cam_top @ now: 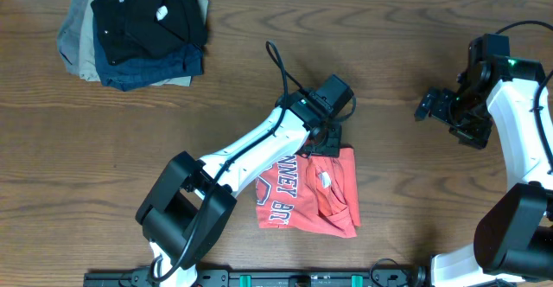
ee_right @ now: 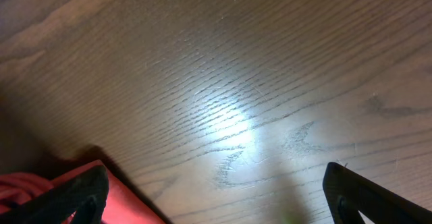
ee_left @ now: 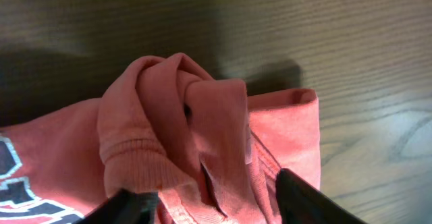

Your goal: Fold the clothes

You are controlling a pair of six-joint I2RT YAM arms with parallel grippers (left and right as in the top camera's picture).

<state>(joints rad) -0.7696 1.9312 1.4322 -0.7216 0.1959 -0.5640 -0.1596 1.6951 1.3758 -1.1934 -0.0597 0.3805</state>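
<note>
Straddling 1 bunched coral-red T-shirt (ee_left: pixel 202 116), left jaws, grip unclear; right jaws wide apart; 1 garment pile (cam_top: pixel 138 32).

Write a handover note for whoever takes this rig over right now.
Left gripper: jaws sit either side of a bunched edge of the coral T-shirt; I cannot tell whether it is clamped.
Right gripper: open, over bare table, touching nothing.
Shirt: centre of the table on the robot's side, partly folded, lettering up, far edge crumpled.
Left to do: probably flatten that edge and finish the fold.
Folded pile lies at the far left corner, apart from the shirt.
</note>
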